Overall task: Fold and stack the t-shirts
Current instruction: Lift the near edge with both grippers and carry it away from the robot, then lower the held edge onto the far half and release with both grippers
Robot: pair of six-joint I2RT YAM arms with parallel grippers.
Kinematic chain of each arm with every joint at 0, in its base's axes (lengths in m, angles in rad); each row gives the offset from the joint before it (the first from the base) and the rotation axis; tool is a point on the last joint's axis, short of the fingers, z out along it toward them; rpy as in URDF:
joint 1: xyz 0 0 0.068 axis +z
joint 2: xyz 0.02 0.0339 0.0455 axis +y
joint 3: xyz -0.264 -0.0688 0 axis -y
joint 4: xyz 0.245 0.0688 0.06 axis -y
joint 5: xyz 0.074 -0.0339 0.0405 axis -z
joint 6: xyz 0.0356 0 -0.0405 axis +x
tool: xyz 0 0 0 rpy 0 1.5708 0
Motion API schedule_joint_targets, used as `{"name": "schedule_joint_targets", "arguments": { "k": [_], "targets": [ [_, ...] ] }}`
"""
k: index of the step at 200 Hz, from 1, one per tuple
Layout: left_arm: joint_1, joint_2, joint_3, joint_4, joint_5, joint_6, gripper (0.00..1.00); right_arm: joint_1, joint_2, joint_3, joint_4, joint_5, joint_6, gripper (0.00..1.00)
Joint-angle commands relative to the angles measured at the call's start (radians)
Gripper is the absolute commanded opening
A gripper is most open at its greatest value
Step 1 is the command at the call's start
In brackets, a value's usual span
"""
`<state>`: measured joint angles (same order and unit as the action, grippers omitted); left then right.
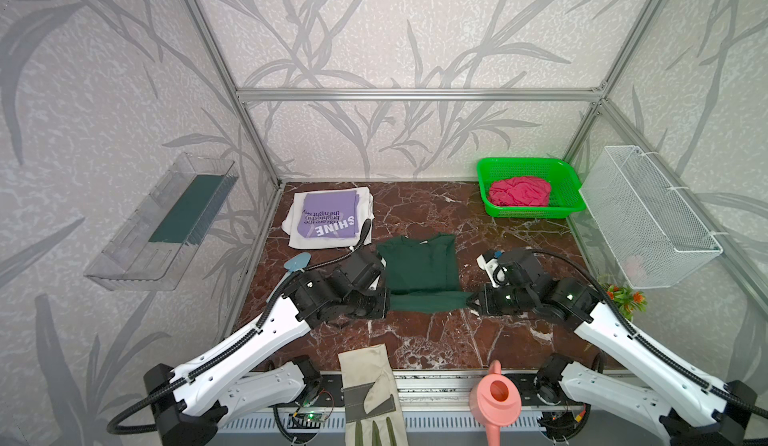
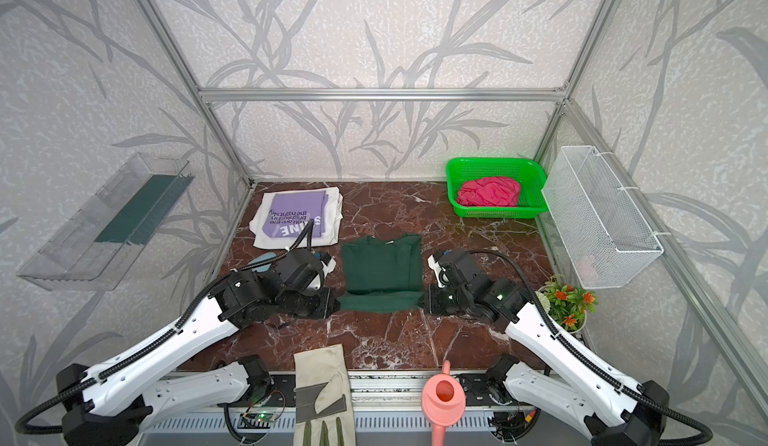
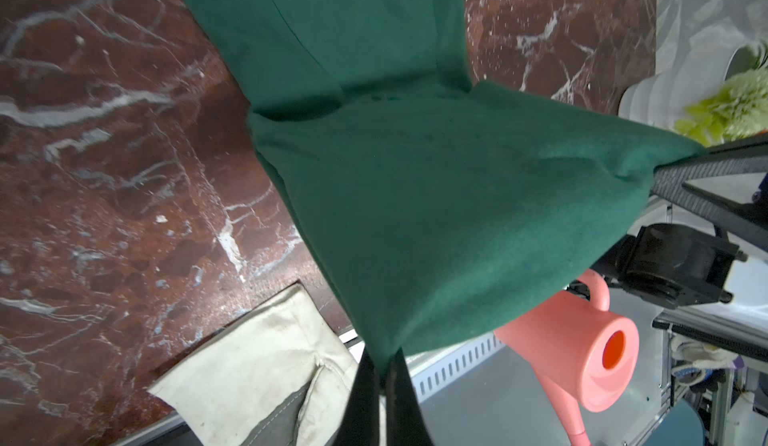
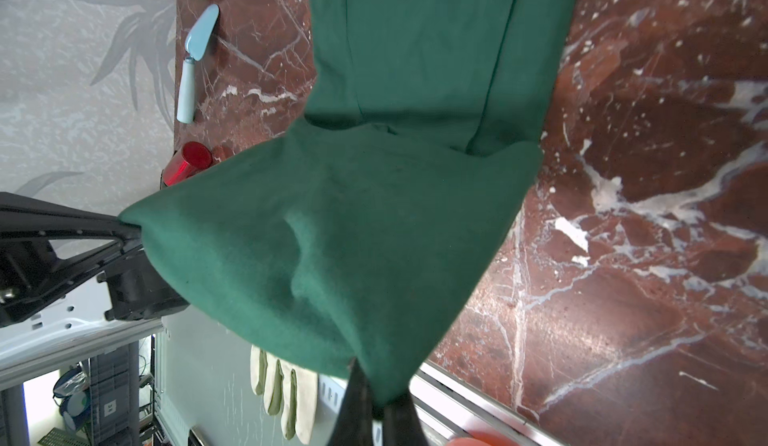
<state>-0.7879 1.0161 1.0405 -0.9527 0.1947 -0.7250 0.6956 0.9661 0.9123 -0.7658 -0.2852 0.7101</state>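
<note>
Dark green t-shirt (image 1: pixel 417 265) is lying mid-tabletop (image 1: pixel 432 340) with its long axis running near-far and its collar pointing far. Its near hem is stretching taut left-right, raised off the marble. Left hand (image 1: pixel 390 303) is clenching the near-left hem corner and right hand (image 1: pixel 469 301) is clenching the near-right one, both pinching green cloth. Lilac SHINE t-shirt (image 1: pixel 328 215) is sitting folded on the white t-shirt (image 1: pixel 291 225) far left, print upside down from the near side, and the pink-red t-shirt (image 1: pixel 519 192) is lying bunched in the green basket (image 1: pixel 483 173) far right.
</note>
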Motion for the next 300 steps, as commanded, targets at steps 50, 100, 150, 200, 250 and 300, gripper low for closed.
{"name": "schedule_joint_targets", "arguments": {
  "k": [50, 100, 150, 200, 250, 300],
  "targets": [
    [0.195, 0.101, 0.08, 0.083, -0.005, 0.094, 0.0, -0.124, 0.166, 0.119, 0.119, -0.005, -0.114, 0.0],
    [0.297, 0.23, 0.146, 0.157, 0.032, 0.127, 0.0, -0.211, 0.313, 0.197, 0.168, -0.059, -0.178, 0.0],
    [0.369, 0.409, 0.254, 0.188, 0.042, 0.176, 0.0, -0.277, 0.502, 0.273, 0.242, -0.119, -0.219, 0.01],
    [0.447, 0.688, 0.405, 0.197, 0.124, 0.234, 0.0, -0.344, 0.757, 0.392, 0.272, -0.183, -0.248, 0.02],
    [0.46, 0.881, 0.53, 0.267, 0.084, 0.303, 0.13, -0.402, 0.966, 0.522, 0.336, -0.274, -0.298, 0.28],
    [0.438, 0.75, 0.317, 0.573, 0.072, 0.288, 0.36, -0.392, 0.912, 0.487, 0.416, -0.246, -0.299, 0.4]
  ]
}}
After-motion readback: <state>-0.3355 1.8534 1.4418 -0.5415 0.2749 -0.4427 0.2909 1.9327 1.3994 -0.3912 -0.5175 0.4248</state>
